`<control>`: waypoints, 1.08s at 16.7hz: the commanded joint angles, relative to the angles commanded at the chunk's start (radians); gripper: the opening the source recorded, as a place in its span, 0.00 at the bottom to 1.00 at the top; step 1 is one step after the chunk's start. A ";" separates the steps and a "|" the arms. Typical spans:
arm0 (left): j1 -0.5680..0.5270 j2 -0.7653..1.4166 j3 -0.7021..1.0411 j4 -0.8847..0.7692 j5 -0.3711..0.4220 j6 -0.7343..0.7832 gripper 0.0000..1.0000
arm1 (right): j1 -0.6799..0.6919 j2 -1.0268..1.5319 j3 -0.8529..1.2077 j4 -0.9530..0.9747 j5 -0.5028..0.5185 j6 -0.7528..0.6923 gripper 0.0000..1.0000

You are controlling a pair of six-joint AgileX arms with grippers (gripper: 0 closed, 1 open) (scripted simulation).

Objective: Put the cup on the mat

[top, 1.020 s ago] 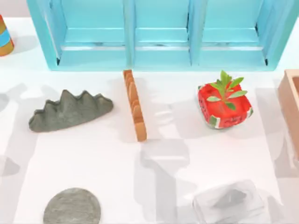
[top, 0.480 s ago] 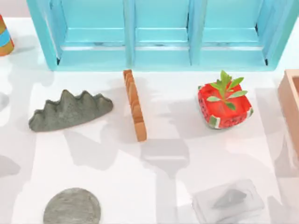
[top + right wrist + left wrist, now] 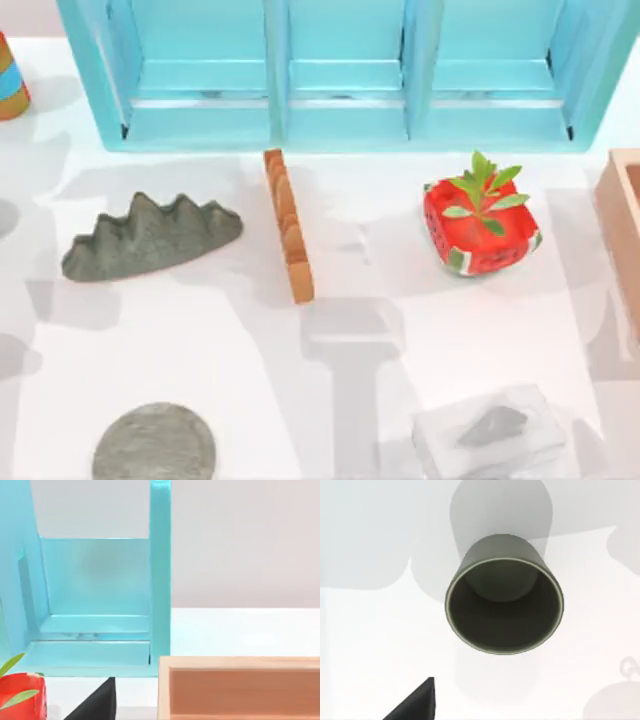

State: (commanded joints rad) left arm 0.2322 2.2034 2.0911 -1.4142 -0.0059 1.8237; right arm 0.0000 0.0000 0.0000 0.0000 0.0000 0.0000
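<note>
The mat (image 3: 155, 443) is a dull grey speckled circle at the table's near left, partly cut by the picture's lower edge. In the left wrist view the cup (image 3: 504, 602) stands upright with its dark open mouth towards the camera, and my left gripper hangs above it. A black part of that gripper (image 3: 415, 704) shows beside the cup and is clear of it. A pale box with a grey mark lies at the near right. A black part of my right gripper (image 3: 95, 704) shows near the watermelon pot (image 3: 20, 695) and the wooden box (image 3: 240, 687).
A turquoise shelf unit (image 3: 340, 75) spans the back. A grey ridged rock (image 3: 150, 238), an orange toothed strip (image 3: 288, 225) and the watermelon pot (image 3: 480, 228) stand mid-table. The wooden box (image 3: 622, 230) lines the right edge. An orange-and-blue striped object (image 3: 10, 78) is far left.
Arm shadows have slid across the table. The cup, the mat and the other objects have not moved.
</note>
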 joint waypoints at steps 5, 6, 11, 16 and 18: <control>0.021 0.045 0.041 -0.039 0.010 0.030 1.00 | 0.000 0.000 0.000 0.000 0.000 0.000 1.00; 0.021 0.045 0.041 -0.039 0.010 0.030 1.00 | 0.000 0.000 0.000 0.000 0.000 0.000 1.00; 0.023 0.051 0.010 -0.002 0.008 0.033 1.00 | 0.000 0.000 0.000 0.000 0.000 0.000 1.00; 0.035 0.078 -0.128 0.164 0.011 0.044 1.00 | 0.000 0.000 0.000 0.000 0.000 0.000 1.00; 0.031 0.085 -0.192 0.237 0.010 0.042 1.00 | 0.000 0.000 0.000 0.000 0.000 0.000 1.00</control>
State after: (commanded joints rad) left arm 0.2634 2.2880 1.8992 -1.1774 0.0037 1.8658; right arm 0.0000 0.0000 0.0000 0.0000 0.0000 0.0000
